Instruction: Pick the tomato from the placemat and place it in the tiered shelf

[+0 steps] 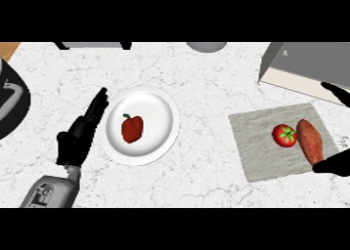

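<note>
The right hand (339,163) comes in at the view's right edge and is mostly cut off: only a straight finger above and a thumb below show, spread wide and holding nothing, the thumb just by the lower end of a sweet potato (310,141). The tomato (284,135) lies on the grey placemat (261,156), touching the sweet potato's left side. Beyond, the tiered shelf (308,63) is cropped by the view's edges. The left hand (80,134) rests open, fingers straight, beside a white plate (152,105) bearing a red pepper (132,129); dark marks on its forearm (48,191) are too small to read
</note>
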Tool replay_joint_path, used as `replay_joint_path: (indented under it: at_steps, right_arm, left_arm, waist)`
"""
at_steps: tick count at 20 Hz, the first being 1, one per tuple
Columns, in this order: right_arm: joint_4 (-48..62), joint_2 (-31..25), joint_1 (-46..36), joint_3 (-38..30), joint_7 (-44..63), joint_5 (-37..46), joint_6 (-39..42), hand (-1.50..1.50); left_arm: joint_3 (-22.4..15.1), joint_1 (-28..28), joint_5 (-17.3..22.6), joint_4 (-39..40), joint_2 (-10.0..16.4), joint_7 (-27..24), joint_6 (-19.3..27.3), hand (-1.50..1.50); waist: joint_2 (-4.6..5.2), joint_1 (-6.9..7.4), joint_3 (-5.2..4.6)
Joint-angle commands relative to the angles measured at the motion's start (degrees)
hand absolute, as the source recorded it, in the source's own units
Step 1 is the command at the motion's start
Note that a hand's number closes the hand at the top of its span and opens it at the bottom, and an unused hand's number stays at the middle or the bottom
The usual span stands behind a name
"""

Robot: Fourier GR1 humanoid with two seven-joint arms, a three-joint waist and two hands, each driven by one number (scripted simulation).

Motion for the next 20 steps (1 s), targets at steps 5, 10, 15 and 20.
replay_joint_path:
  at_steps: [5,10,15,20]
  right_arm:
    - [0.82,8.92,-2.77,2.35,3.57,8.11,0.63,-1.50]
    - [0.94,10.78,0.80,-2.12,-0.49,10.39,3.30,-1.50]
    - [2.27,13.02,-3.05,-2.97,3.27,11.22,6.76,-1.50]
    - [7.86,15.55,-3.30,-2.81,-2.09,17.45,5.21,-1.50]
  left_arm:
    - [-0.24,1.73,-3.02,-1.97,-3.38,1.01,-0.32,0.00]
    - [3.04,-1.84,-3.80,-2.13,-3.57,4.80,-1.64,0.00]
    - [3.99,1.54,-4.10,0.46,-3.65,-2.18,-4.62,0.00]
    - [4.05,0.63,-6.44,-2.79,-4.97,2.06,-3.53,0.00]
  waist:
    - [0.06,0.39,0.01]
    - [0.03,0.03,0.02]
    - [0.04,0.14,0.00]
    - [0.05,0.24,0.02]
